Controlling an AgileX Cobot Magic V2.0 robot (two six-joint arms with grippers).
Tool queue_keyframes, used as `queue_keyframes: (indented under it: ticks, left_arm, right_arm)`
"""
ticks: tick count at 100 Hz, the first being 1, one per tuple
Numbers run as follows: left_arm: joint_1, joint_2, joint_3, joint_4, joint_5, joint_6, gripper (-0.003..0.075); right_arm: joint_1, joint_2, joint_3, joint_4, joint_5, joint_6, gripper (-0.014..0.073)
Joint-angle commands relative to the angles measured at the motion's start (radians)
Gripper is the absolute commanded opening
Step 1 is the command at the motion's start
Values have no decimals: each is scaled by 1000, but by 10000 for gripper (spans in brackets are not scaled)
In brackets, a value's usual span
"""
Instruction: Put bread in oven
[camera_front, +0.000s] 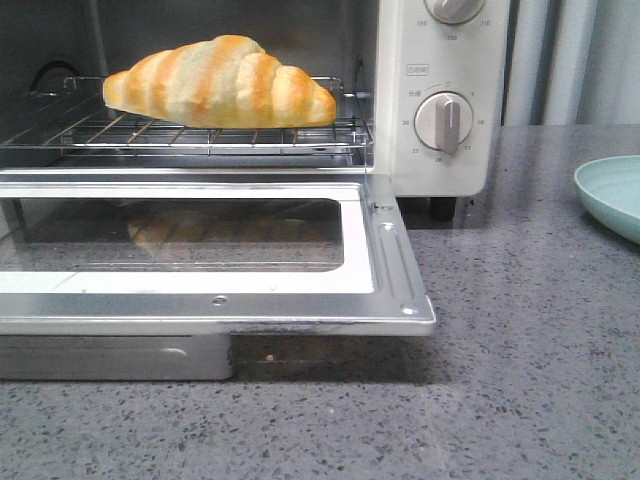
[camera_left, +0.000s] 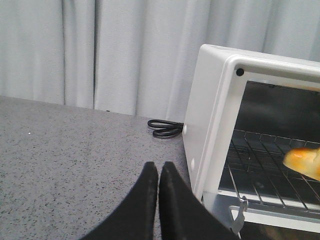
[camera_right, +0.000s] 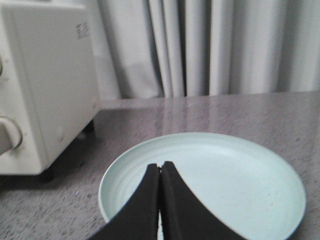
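Bread (camera_front: 222, 84) lies on the wire rack (camera_front: 190, 132) inside the oven (camera_front: 440, 100) in the front view, lengthwise across the rack and resting on its bars. The glass door (camera_front: 200, 250) is dropped fully open, level with the counter (camera_front: 520, 350), and a faint reflection of the bread shows in the pane. Two round knobs sit on the control panel; the lower knob (camera_front: 444, 121) points straight up. A pale green plate (camera_front: 612, 192) is cut off at the right edge, well apart from the oven.

Left wrist view: the left gripper (camera_left: 158, 171) has its black fingers pressed together with nothing between them, above bare counter just beside the oven's side wall. One end of the bread shows on the rack. A coiled black cord (camera_left: 163, 128) lies behind, near the curtain (camera_left: 100, 50).

Right wrist view: the right gripper (camera_right: 160, 170) is likewise pressed together and empty, over the plate.
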Motion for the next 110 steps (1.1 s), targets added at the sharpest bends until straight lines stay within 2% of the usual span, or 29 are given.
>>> queue_keyframes:
  ticks: [1, 23, 45, 82, 110]
  left_arm:
    - [3, -28, -28, -18, -55, 0, -21]
    - [3, -28, -28, -18, -55, 0, -21]
    - [3, -28, -28, -18, -55, 0, -21]
    - [3, -28, -28, -18, -55, 0, -21]
    - [3, -28, -28, -18, -55, 0, -21]
  right_arm:
    - [-29, -20, -22, 0, -78, -12, -48]
    - [-41, -130, 24, -7, -21, -12, -48]
    - [-41, -129, 26, -33, 121, -12, -48]
    - [-46, -129, 28, -86, 234, -12, -48]
    - [-46, -129, 28, -95, 376, -12, -48]
